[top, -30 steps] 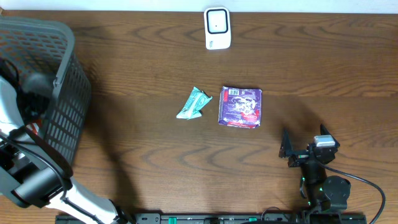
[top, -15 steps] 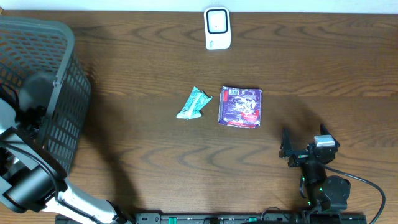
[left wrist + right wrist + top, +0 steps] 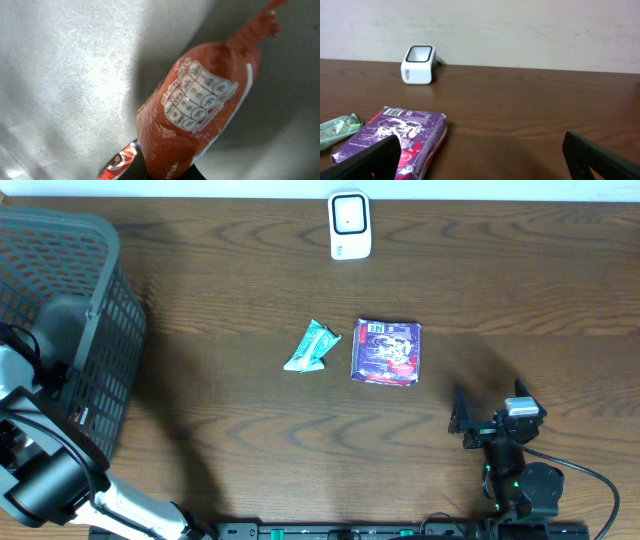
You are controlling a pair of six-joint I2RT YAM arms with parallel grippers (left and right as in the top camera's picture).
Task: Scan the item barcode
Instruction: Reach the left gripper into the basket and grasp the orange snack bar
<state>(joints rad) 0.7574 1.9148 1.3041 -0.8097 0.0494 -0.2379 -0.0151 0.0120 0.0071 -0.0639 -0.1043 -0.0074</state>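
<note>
Deep inside the grey mesh basket (image 3: 100,290), my left gripper (image 3: 172,171) is shut on the lower end of a red-orange snack packet (image 3: 195,115) with a white nutrition label. From overhead both arms show, the left reaching into the basket. The white barcode scanner (image 3: 350,225) stands at the table's far edge, also in the right wrist view (image 3: 418,64). My right gripper (image 3: 485,423) rests near the front right, open (image 3: 485,165), holding nothing.
A purple box (image 3: 387,351) and a green packet (image 3: 313,347) lie mid-table; the box (image 3: 395,135) lies just ahead-left of my right gripper. Another red, white and blue wrapper (image 3: 120,162) lies in the basket beside the held packet.
My left arm has shifted down within the basket, and its gripper went from open to shut on the red-orange packet. The right arm has not moved.
</note>
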